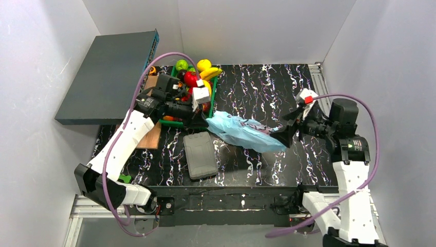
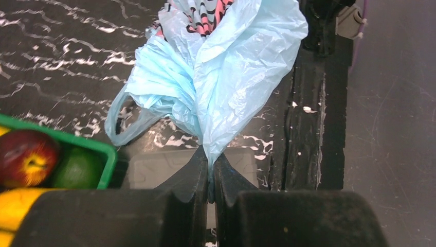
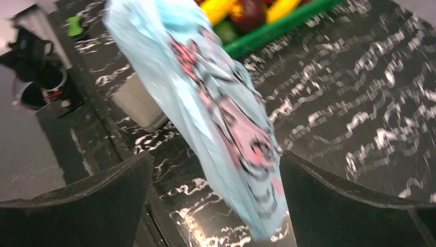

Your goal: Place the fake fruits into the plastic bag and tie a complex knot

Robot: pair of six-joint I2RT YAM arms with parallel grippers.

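Towards the near edge of the desk (image 1: 267,87), left of its middle, a grey ribbed case (image 1: 200,154) lies flat. Just beyond it the plastic bag (image 1: 241,131) is stretched across the middle of the desk. It is limp and flat, with no bulge to be seen in it.

Its left end is pinched by the left end effector (image 2: 211,172), whose jaws are closed tight on a gathered fold of the plastic. A handle loop (image 2: 119,123) hangs free just beside that grip, so the held end is judged to be the mouth end. The bag's other end is straddled by the right end effector (image 3: 215,159). Its fingers (image 3: 349,206) are spread wide, the bag passes between them, and nothing is clamped.

Farther off, towards the far left corner, the fake fruits (image 1: 204,68) are heaped in a green tray (image 1: 171,122). A red apple (image 2: 25,157) is seen at the tray corner nearest the bag. No fruit is seen in the bag.

The step in hand is judged to be the readying of the bag, with filling and tying not yet begun. For the next move a second hold is called for, taken on one layer only at the mouth. The thin plastic is likely to cling, so the mouth must be drawn apart before any fruit can be dropped in.
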